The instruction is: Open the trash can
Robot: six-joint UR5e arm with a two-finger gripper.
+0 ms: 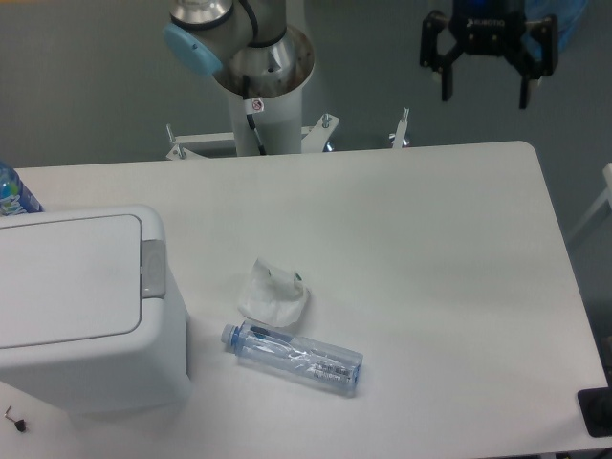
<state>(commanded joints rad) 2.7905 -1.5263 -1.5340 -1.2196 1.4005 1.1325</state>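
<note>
Nothing is looking done: the large boxy white plastic trash can (81, 311) is sitting lid-down while the black 2-finger pincer (485, 84) is hanging wide open, empty, well apart.

- Arm (239, 38): silver-grey metal tube segments with a light blue joint cap.
- Base column (260, 115): white, bearing a small red-and-white sticker.
- Gripper (486, 96): black, with two dark fingers and pale lettering on its body.

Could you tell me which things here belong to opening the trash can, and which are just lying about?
Belonging to the job:
trash can, lid shut
grey latch button
gripper, open, far off

Lying about:
clear bottle on its side
crumpled white tissue
blue-capped bottle behind the bin
</note>
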